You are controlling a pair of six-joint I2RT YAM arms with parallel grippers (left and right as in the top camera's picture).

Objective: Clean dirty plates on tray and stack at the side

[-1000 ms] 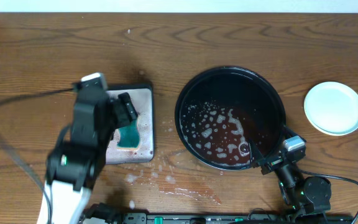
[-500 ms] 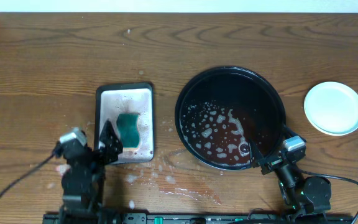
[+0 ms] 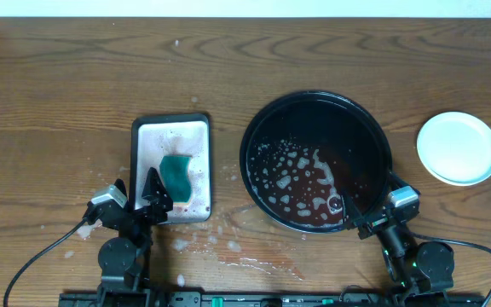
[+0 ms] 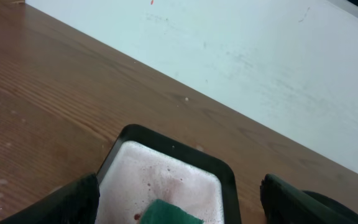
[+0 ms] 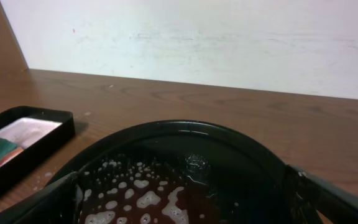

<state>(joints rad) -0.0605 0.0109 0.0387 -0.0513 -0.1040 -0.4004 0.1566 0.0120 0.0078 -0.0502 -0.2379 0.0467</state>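
The black tray (image 3: pixel 251 136) lies right of centre and holds foam and reddish water, with no plate in it. A pale mint-blue plate (image 3: pixel 458 147) lies clean on the table at the far right; I cannot tell if others lie under it. My left gripper (image 3: pixel 139 198) is open and empty at the near end of the silver tray, fingers wide either side in the left wrist view (image 4: pixel 179 208). My right gripper (image 3: pixel 372 198) is open and empty at the black tray's near right rim. The right wrist view (image 5: pixel 185 208) looks into the tray (image 5: pixel 185 126).
A small silver tray (image 3: pixel 173 136) with a black rim lies left of centre, with a green sponge (image 3: pixel 176 177) on its soapy surface. Both also show in the left wrist view (image 4: pixel 166 174), (image 4: pixel 173 213). Foam and water spots (image 3: pixel 228 247) wet the table at the front.
My left arm has pulled back from over the silver tray to the front edge and lowered. The sponge stays on the silver tray. The right arm has not moved.
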